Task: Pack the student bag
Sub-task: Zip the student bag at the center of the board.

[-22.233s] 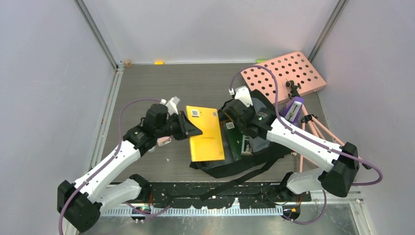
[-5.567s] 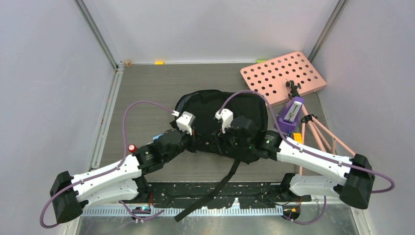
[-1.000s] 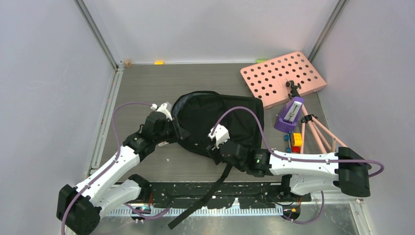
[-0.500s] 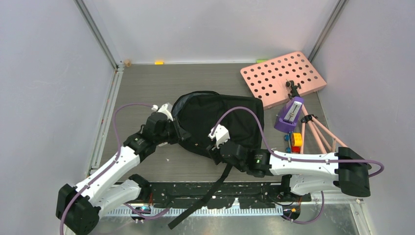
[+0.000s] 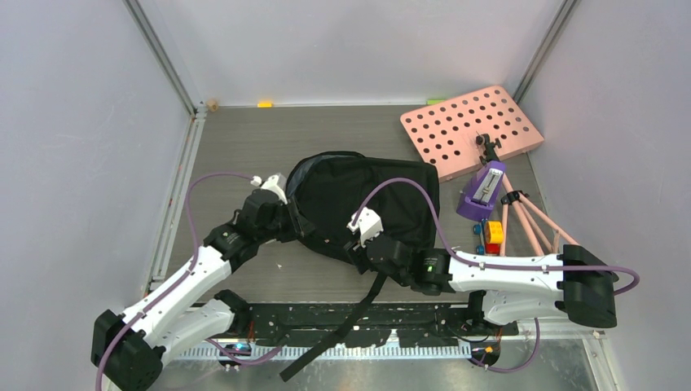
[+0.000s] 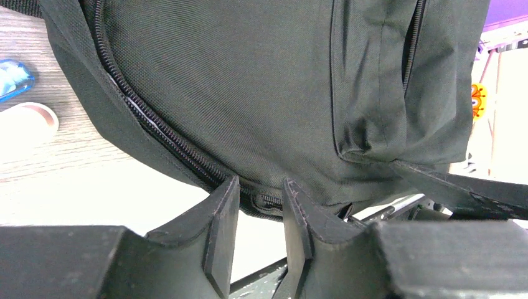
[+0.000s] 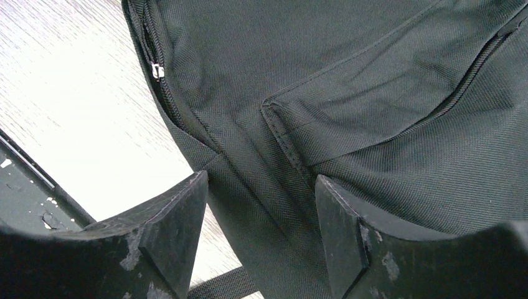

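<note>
The student bag [image 5: 371, 195], black fabric, lies flat in the middle of the table, its long strap [image 5: 358, 314] trailing over the near edge. My left gripper [image 5: 297, 226] is at the bag's left edge. In the left wrist view its jaws [image 6: 261, 184] stand narrowly open, with the end of the zipper [image 6: 155, 134] at the fingertips and nothing clamped. My right gripper [image 5: 354, 246] is at the bag's near edge. It is wide open [image 7: 261, 180] and straddles a fold of fabric below a silver zipper pull [image 7: 157, 71].
A pink board with round holes [image 5: 473, 130] leans at the back right. Beside it, a purple device [image 5: 482, 191] sits on a pink tripod [image 5: 530, 220], with a yellow-red toy [image 5: 494, 235] below. A blue item [image 6: 12, 78] and a white round thing [image 6: 28, 118] lie left of the bag.
Over the last second hardly anything has moved; the left elbow has shifted slightly. Compared with the oldest frame, the yellow book no longer shows and the bag lies flat.
</note>
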Controlling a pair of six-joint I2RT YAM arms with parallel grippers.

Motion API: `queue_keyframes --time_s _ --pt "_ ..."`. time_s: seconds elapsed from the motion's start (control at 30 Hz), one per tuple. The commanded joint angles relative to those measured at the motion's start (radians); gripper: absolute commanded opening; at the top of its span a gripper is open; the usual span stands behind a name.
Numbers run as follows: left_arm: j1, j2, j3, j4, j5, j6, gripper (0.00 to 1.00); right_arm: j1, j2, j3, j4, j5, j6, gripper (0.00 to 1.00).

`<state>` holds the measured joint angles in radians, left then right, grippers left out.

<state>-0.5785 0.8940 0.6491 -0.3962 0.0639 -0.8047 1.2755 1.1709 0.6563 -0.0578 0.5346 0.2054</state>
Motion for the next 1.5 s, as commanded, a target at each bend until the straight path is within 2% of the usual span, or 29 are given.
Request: queue_keyframes --time_s 0.0,0.4,0.5,0.67,0.77,1.17,1.47 --pt "-0.010 -0.005 0.023 -0.008 -0.029 0.041 0.34 0.002 -0.027 -0.005 0.044 0.033 0.009 0.69" --pt "-0.041 0.001 0.010 0.036 0.027 -0.008 0.25 0.002 -0.007 0.000 0.051 0.028 -0.001 0.69" --pt "-0.042 -0.007 -0.002 0.040 0.027 -0.029 0.18 0.002 0.007 0.010 0.052 0.006 -0.015 0.72" --pt "-0.046 -0.020 -0.012 0.042 0.032 -0.052 0.12 0.002 0.019 0.031 0.104 -0.019 -0.046 0.74" --pt "-0.048 -0.029 -0.017 0.042 0.028 -0.060 0.01 0.002 0.032 0.042 0.132 -0.039 -0.066 0.75" --pt "-0.049 -0.097 0.030 0.023 -0.034 -0.044 0.00 -0.002 0.118 0.098 0.199 -0.111 -0.139 0.76" --pt "-0.049 -0.104 0.060 -0.011 -0.041 -0.029 0.00 -0.002 0.108 0.136 0.189 -0.179 -0.150 0.75"
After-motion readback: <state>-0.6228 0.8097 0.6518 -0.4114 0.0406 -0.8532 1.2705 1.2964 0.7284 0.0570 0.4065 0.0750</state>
